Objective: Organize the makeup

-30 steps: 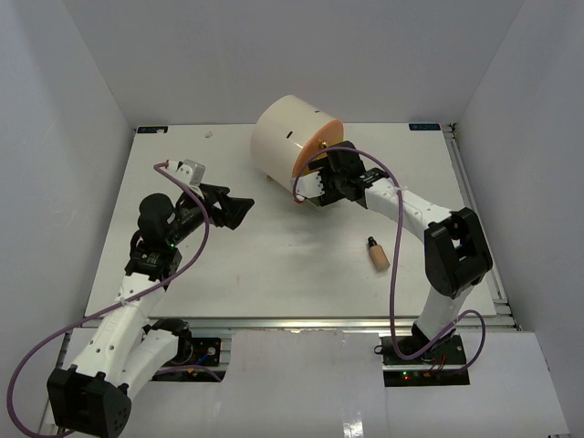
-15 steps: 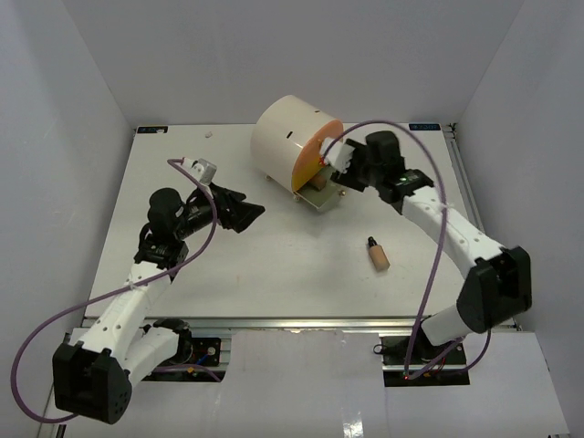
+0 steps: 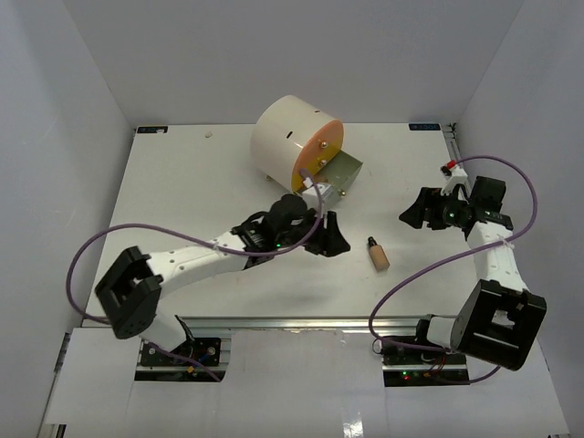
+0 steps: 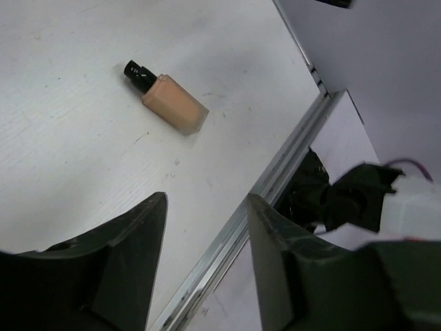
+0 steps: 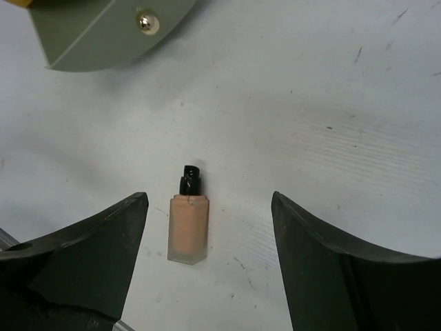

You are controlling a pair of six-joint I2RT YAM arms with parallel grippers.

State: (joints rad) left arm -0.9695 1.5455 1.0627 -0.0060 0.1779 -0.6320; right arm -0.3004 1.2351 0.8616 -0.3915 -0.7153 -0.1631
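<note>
Top view: tan-filled rectangular bottle with black cap (image 3: pixel 378 255) lies on the white worktop (image 3: pixel 182 173), right of centre toward the near edge, between left pincer (image 3: pixel 333 239) and right pincer (image 3: pixel 409 214), touching neither | Left wrist: jaws narrowly parted, empty, bottle well ahead | Right wrist: jaws wide, empty, bottle framed beyond them, grey-green drawer front (image 5: pixel 103 34) farther off.

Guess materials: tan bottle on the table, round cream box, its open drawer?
Bottle: likely clear glass or hard plastic, tan fill showing through, paler clear base; cap black, plastic-looking. Round box: matte cream, no glare, maybe painted wood or card. Drawer: matte grey-green flat panel, material unclear; its knob small, shiny, gold-toned, probably metal.
</note>
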